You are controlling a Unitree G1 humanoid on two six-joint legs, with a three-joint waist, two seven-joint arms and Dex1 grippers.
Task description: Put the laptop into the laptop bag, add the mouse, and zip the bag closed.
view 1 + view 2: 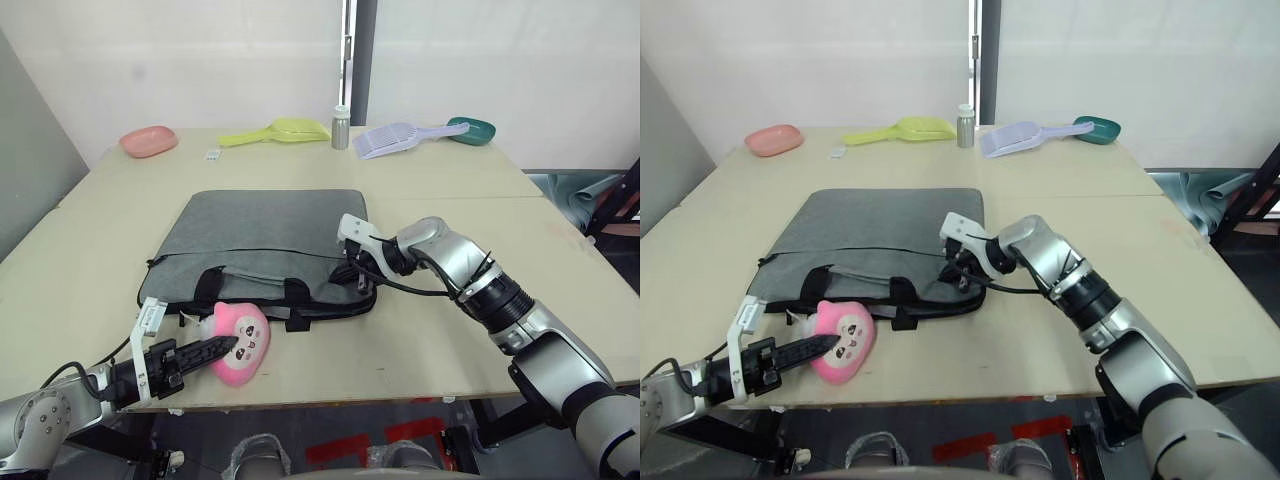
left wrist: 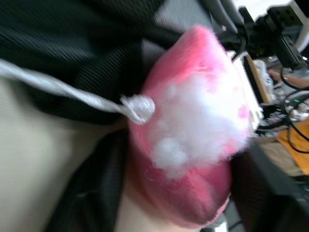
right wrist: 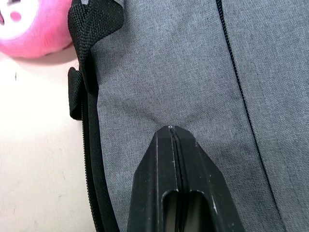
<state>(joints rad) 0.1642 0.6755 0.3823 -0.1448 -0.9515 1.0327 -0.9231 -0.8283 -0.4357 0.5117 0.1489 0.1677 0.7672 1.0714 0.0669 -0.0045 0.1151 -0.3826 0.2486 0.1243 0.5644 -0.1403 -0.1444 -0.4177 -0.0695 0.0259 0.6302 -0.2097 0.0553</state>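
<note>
Right wrist view — claw [image 3: 170, 129] closed on laptop bag [image 3: 193, 72]

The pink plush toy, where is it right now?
In the left eye view the pink plush toy lies near the table's front edge on the robot's left, against the grey laptop bag's black handles, with the left gripper touching it.

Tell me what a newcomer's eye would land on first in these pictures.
The pink plush toy at the table's near edge stands out first, bright against the grey laptop bag lying flat just behind it, with the left pincer pressed against the toy. Next comes the right pincer, fingers shut, tip on the bag's grey fabric near its right front corner. Colourful scoops and dishes line the table's far edge.
</note>
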